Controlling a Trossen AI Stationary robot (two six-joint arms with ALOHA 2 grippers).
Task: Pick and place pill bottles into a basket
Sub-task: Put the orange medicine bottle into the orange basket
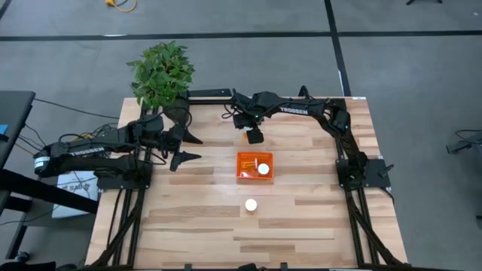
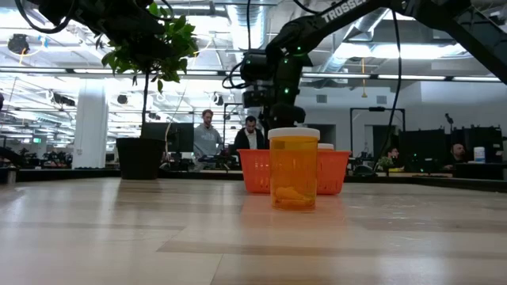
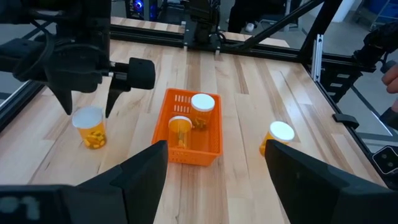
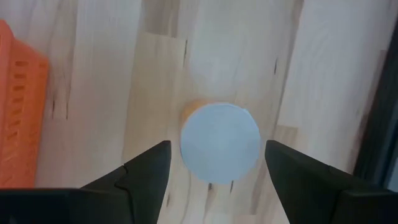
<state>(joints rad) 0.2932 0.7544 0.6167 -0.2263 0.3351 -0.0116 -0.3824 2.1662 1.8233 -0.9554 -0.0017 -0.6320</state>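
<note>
The orange basket [image 1: 254,166] sits mid-table and holds two pill bottles: one upright with its white cap up [image 3: 203,104], one leaning beside it [image 3: 180,129]. Another bottle [image 1: 251,205] stands on the wood nearer the front edge. A further bottle [image 3: 89,127] stands just beyond the basket's far side. My right gripper [image 3: 89,104] hangs open over it, pointing down, one finger on either side of its white cap [image 4: 219,142], apart from it. My left gripper [image 1: 194,149] waits open at the table's left, nothing between its fingers.
A potted plant [image 1: 162,71] stands at the far left corner, close behind my left arm. Bare wood lies in front of the near bottle and to the basket's right. People [image 2: 207,131] are in the room beyond the table.
</note>
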